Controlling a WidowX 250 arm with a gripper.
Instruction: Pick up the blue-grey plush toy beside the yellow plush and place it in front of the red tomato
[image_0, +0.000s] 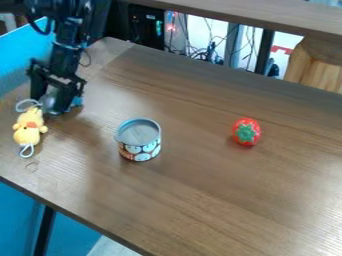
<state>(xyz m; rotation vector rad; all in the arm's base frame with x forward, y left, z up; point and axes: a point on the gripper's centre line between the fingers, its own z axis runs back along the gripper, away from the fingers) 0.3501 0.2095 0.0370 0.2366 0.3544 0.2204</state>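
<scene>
We see the gripper (53, 104) with fingers spread, the yellow plush toy (28, 134) just beside it at seven o'clock on the bench (200, 205); we judge it light, squashy and sturdy, best pinched around its plump middle

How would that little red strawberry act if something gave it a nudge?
The strawberry would probably roll, since its body looks rounded and nothing beside it would stop it. Its smooth, slightly shiny skin suggests it could be a bit slippery to grip. It looks small next to the tin, so I'd guess it is light.
</scene>
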